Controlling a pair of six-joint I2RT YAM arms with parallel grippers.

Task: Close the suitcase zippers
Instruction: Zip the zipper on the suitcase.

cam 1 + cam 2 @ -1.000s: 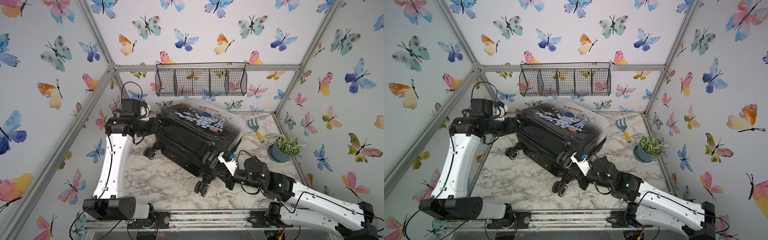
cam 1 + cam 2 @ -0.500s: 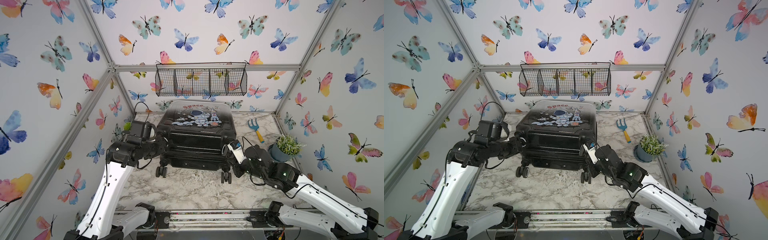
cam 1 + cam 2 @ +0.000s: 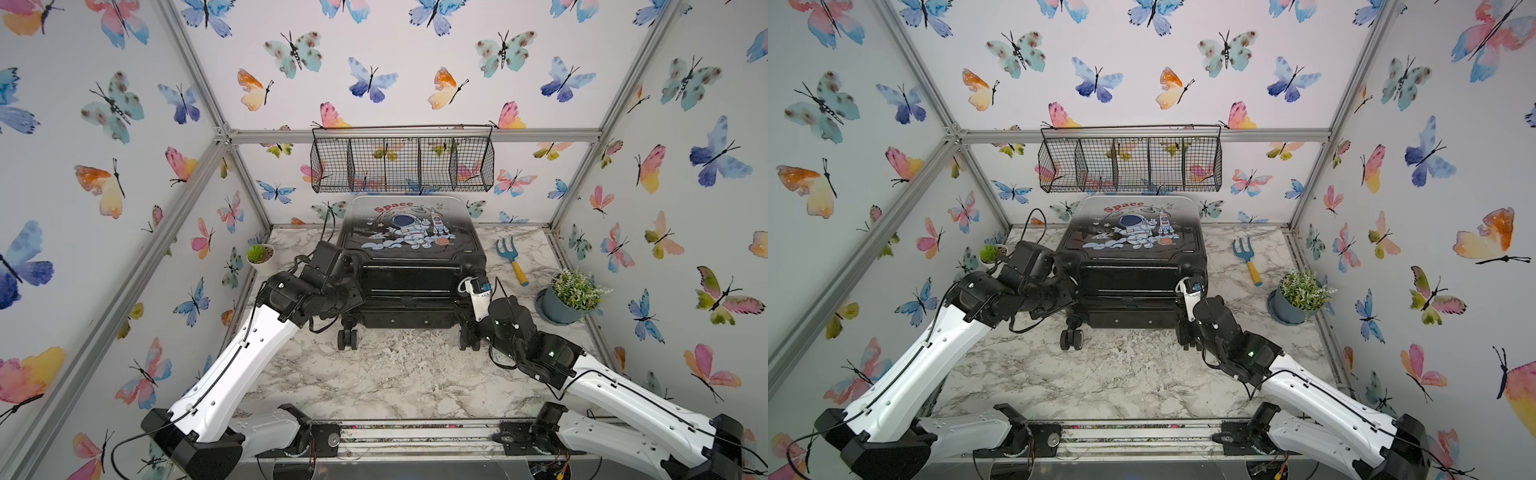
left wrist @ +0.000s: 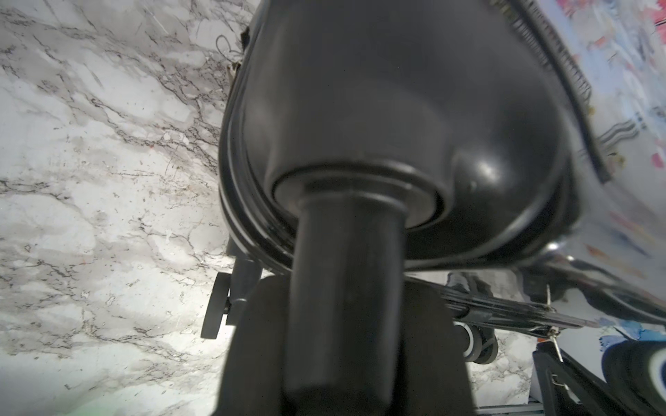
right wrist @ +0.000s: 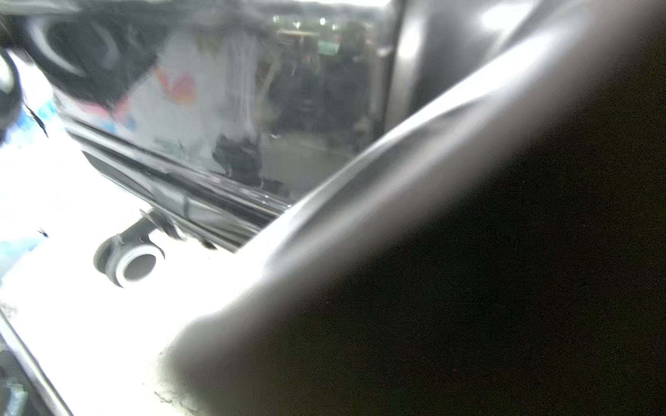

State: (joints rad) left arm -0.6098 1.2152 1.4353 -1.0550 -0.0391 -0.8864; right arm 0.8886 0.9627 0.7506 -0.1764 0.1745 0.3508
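Presently the suitcase point(image 3: 409, 249) is being flanked on the table point(image 3: 395, 374) by a clenched right gripper point(image 3: 476, 279) and a half-open left gripper point(image 3: 351, 274); pushed unevenly, it risks being rolled askew.

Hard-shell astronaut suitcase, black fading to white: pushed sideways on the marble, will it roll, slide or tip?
Likely stiff: the black-to-white hard-shell suitcase shows crisp moulded ribs. Probably pivots or skates: black caster wheels at its near end, smooth marble tabletop. Tipping seems unlikely: it lies broad and low, print up.
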